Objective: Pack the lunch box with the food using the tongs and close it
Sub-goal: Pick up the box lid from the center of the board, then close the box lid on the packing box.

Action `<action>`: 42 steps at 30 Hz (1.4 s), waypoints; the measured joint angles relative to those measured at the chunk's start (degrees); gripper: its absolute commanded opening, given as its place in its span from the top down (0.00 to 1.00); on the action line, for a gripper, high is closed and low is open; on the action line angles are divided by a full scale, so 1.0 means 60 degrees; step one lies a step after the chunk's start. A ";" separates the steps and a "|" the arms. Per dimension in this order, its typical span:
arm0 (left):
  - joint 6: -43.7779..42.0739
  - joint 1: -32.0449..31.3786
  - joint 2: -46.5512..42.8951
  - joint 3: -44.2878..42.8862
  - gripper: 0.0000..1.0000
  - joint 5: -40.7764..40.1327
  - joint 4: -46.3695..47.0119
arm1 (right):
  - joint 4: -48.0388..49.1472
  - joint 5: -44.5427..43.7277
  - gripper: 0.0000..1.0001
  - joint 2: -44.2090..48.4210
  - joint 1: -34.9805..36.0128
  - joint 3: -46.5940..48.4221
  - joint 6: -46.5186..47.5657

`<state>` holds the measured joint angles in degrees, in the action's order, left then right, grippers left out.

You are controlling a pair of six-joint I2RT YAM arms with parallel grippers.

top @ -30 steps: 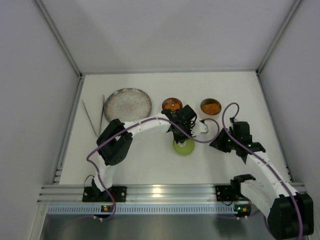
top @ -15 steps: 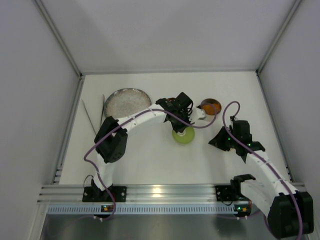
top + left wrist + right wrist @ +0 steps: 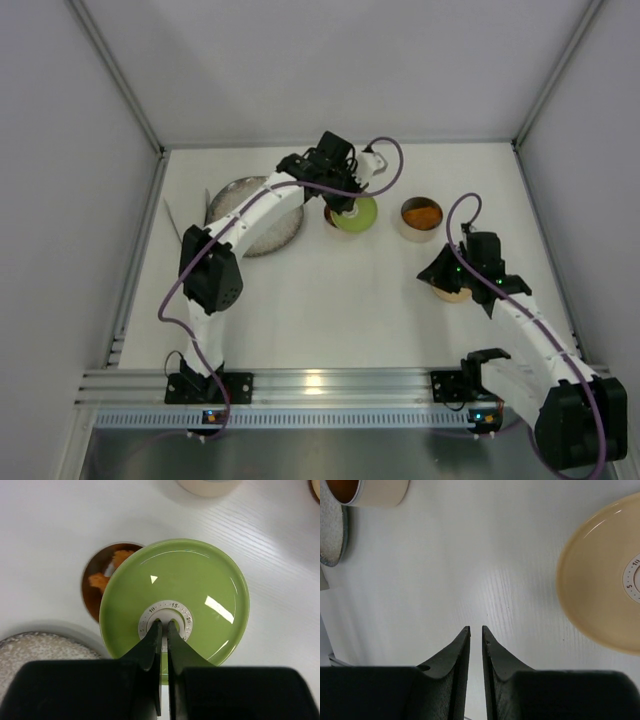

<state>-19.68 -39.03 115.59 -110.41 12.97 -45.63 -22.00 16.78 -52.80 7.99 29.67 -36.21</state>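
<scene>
Your left gripper (image 3: 164, 625) has carried the green lid (image 3: 200, 590) from the open table up to the left tin (image 3: 92, 587), which lay at its 12 o'clock. It is pinched tight on the lid's white centre. The lid hangs off-centre: the tin's rim and the food (image 3: 119, 558) still show at its 10 o'clock (whether it touches the rim, you cannot tell). So packing looks done and closing is under way. Shift toward 10 o'clock before lowering. Your right gripper (image 3: 475, 630) hovers with a narrow gap and holds nothing. The tan lid (image 3: 600, 605) lies at its 4 o'clock, and the right tin (image 3: 421, 215) is uncovered.
</scene>
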 measured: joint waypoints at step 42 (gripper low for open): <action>0.1282 0.1239 0.2495 -0.1395 1.00 -0.0058 0.0379 | -0.0317 -0.0364 0.85 0.0178 0.0000 0.0022 0.0109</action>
<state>-11.99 -31.59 130.56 -118.78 12.62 -43.35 -23.90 14.59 -51.72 7.99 29.80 -35.55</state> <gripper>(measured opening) 0.037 0.150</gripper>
